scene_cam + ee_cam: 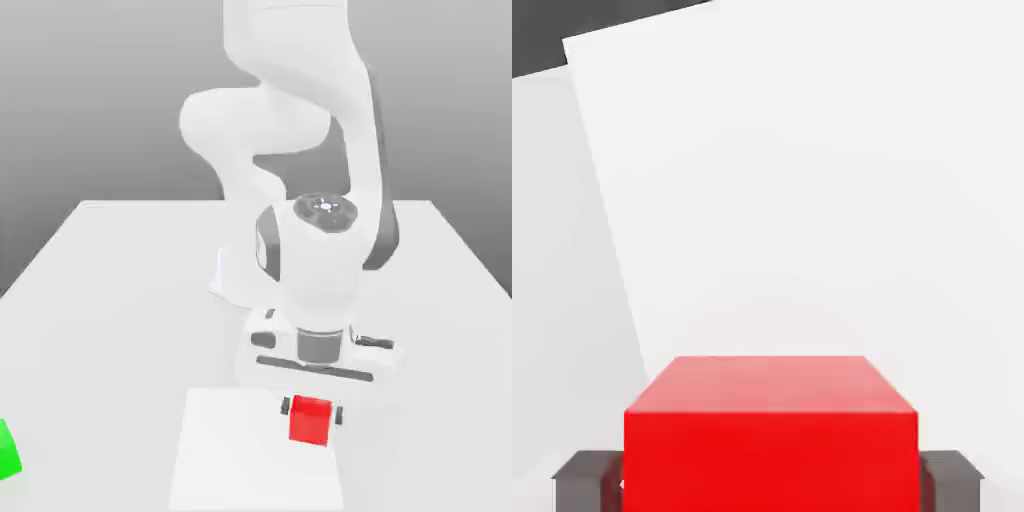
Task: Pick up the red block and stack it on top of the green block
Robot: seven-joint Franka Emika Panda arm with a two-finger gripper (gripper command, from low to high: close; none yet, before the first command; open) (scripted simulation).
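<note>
Dark blocky fingers (584, 478) press both sides of the matte red block (310, 420), a plain smooth-faced cube.

The red block (310, 420) is a small, plain, bright-red cube with matte faces, sitting square and upright on a paler white patch of the surface, with a dark jaw pressed against each of two opposite sides. The green block (8, 452) is a bright-green cube well apart from it, at the exterior view's left edge, where the frame cuts it off.
</note>
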